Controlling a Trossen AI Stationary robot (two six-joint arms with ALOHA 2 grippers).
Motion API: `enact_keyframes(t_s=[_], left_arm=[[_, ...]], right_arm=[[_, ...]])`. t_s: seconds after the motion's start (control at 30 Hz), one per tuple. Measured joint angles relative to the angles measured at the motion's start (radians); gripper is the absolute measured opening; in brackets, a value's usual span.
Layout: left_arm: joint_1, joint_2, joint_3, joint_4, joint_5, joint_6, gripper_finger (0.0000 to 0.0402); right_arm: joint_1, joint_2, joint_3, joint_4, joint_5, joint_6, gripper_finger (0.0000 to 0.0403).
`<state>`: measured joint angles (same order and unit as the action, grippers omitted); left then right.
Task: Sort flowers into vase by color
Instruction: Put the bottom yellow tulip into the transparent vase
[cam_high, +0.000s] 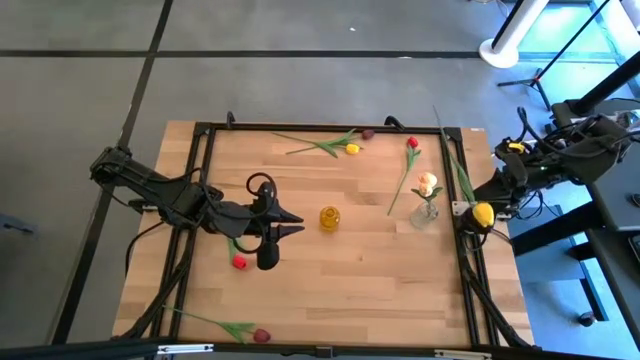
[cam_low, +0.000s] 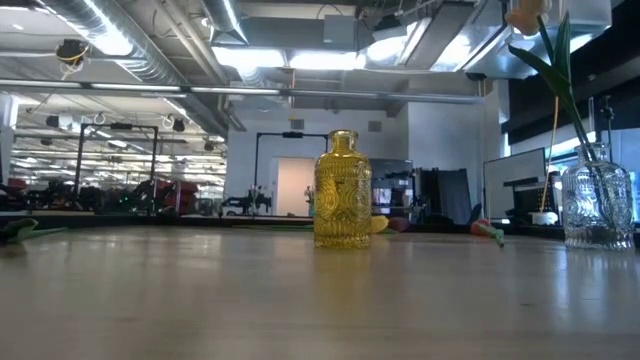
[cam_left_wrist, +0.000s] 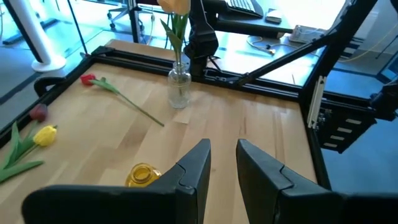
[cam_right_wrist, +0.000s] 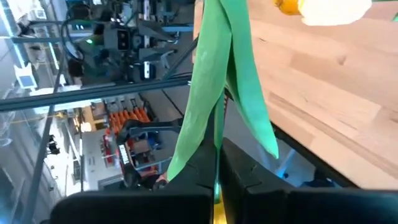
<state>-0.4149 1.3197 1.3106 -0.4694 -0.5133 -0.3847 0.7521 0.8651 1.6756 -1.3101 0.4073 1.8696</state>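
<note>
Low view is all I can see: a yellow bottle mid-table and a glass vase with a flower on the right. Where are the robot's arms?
Observer: The left gripper hovers beside the yellow glass vase, open and empty.
Operator: And the other one?
Observer: The right gripper is at the right edge of the table, shut on a yellow tulip.
Operator: Are any flowers lying loose?
Observer: Several. For one, a red tulip lies flat near the clear glass vase.
</note>
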Motion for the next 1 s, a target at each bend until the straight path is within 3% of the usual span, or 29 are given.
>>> enact_keyframes(t_s=[0.13, 0.33, 0.6, 0.87, 1.0], left_arm=[[0.0, 0.0, 0.0, 0.0, 0.0, 0.001, 0.0074], [0.0, 0.0, 0.0, 0.001, 0.0, -0.005, 0.0074], [0.0, 0.0, 0.0, 0.013, 0.0, -0.005, 0.0074], [0.0, 0.0, 0.0, 0.022, 0.0, -0.006, 0.0074], [0.0, 0.0, 0.0, 0.064, -0.002, -0.005, 0.0074]], right_arm=[[0.0, 0.001, 0.0, -0.051, -0.037, 0.133, 0.0003], [0.0, -0.024, 0.0, -0.172, -0.299, 0.393, 0.0002], [0.0, -0.1, -0.001, -0.239, -0.435, 0.442, 0.0001], [0.0, -0.119, -0.002, -0.163, -0.63, 0.446, 0.0001], [0.0, -0.12, -0.012, -0.267, -0.694, 0.46, 0.0001]])
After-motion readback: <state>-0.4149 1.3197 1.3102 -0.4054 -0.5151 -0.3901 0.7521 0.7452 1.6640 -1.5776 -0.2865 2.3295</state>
